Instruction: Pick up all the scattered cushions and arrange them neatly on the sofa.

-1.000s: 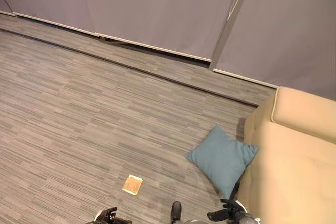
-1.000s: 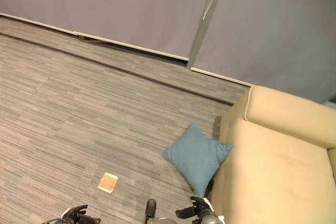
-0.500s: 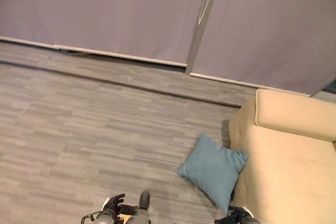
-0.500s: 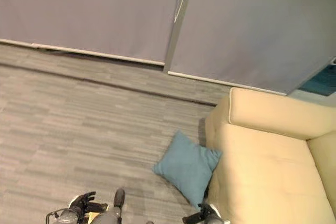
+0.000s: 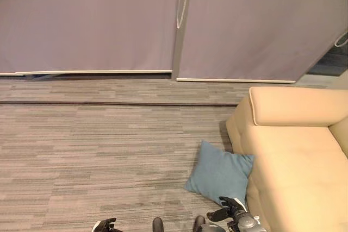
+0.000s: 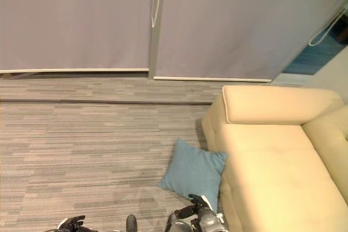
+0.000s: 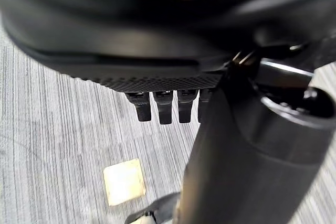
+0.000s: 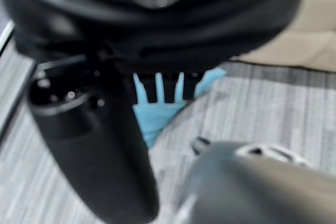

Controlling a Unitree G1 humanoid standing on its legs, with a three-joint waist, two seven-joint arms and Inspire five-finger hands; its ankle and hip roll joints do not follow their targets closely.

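Right hand (image 5: 235, 214) hovers open beside blue cushion (image 5: 220, 173) leaning against sofa (image 5: 299, 161)

What I can count from here
One blue cushion (image 5: 219, 173), one beige sofa (image 5: 296, 156), one small tan square (image 7: 124, 181) on the floor, two grey wall panels (image 5: 87, 20)

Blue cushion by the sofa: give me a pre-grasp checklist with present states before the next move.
1. Blue cushion on the floor, leaning against the sofa front: ok.
2. Cushion unobstructed from above: ok.
3. Right robot hand near the cushion's lower edge, holding nothing, fingers straight: ok.
4. Left robot hand low at the left, holding nothing: ok.
5. Sofa seat free for placing: ok.
6. Small tan square lying on the floor below the left robot hand, a thing to step around: not ok.
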